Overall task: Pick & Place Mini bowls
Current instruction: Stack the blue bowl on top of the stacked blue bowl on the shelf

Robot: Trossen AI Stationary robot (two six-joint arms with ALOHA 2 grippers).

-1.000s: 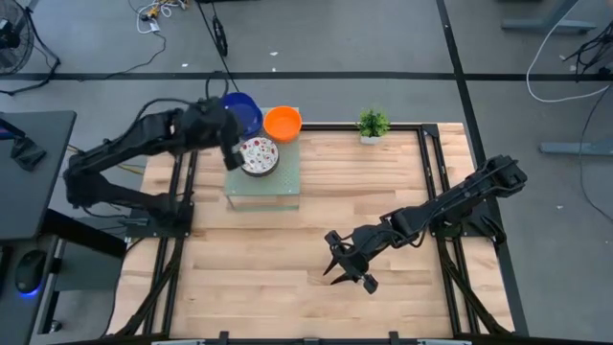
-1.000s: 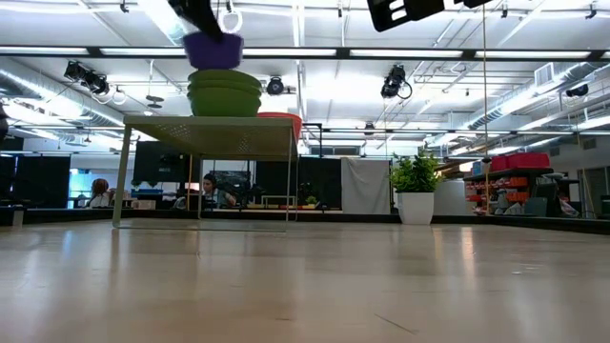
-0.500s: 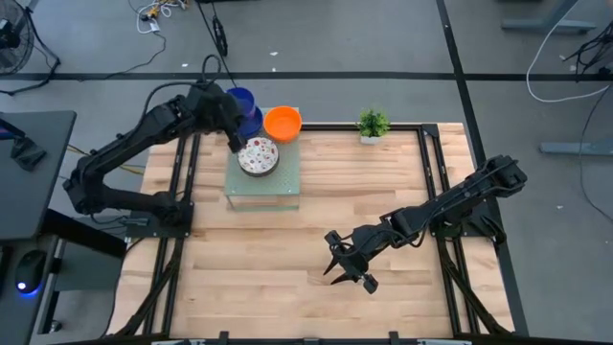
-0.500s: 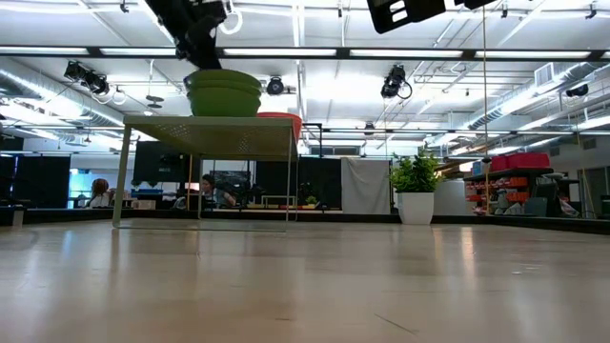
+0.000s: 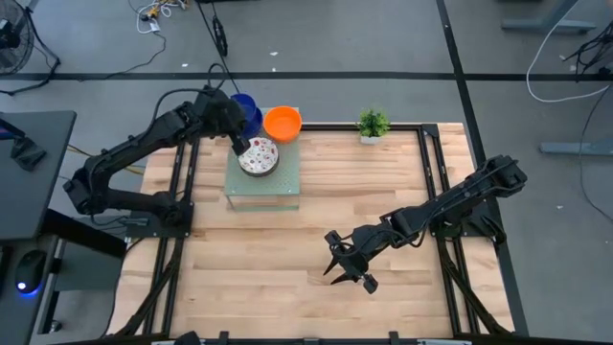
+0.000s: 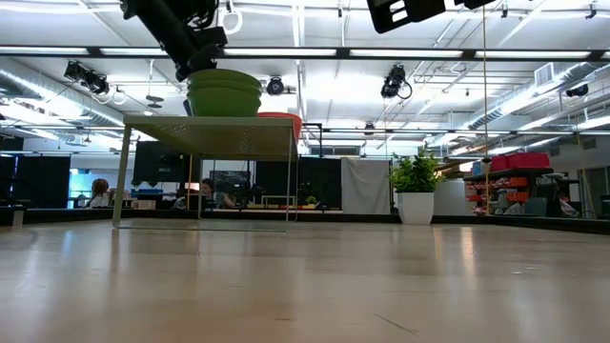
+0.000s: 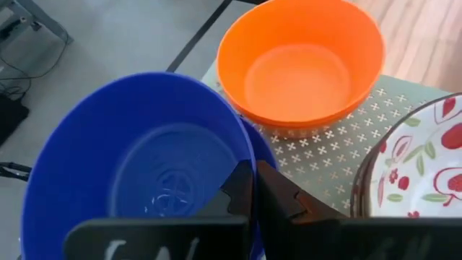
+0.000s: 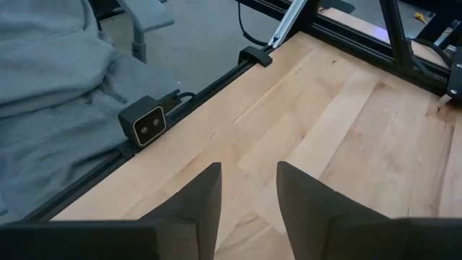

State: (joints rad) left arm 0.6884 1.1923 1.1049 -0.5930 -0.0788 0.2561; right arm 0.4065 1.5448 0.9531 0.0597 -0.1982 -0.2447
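Blue bowl (image 7: 137, 166): thin, smooth and glossy — judged light, stiff and a little slippery; it sat at the far left corner of the perforated stand (image 5: 263, 187), beside the orange bowl (image 5: 282, 122).
Hold point: the rim wall, one finger inside and one outside, looked the only workable place on so shallow a shape.
Left gripper (image 7: 254, 189): fingers pressed together on the blue bowl's rim nearest the speckled bowls (image 5: 258, 155), pinching it.
Other bowls: the orange one rested on the stand; the white red-speckled ones sat stacked just beside the blue bowl, close enough that a careless lift might knock them.
Right gripper (image 5: 347, 270): fingers spread, holding nothing, high over the bare table (image 5: 383, 297), well apart from the bowls.
Change from a second before: the left arm had drawn in toward the stand's corner — the blue bowl, then raised above the stack in the low view, had come down out of sight behind it. The right arm had stayed put.
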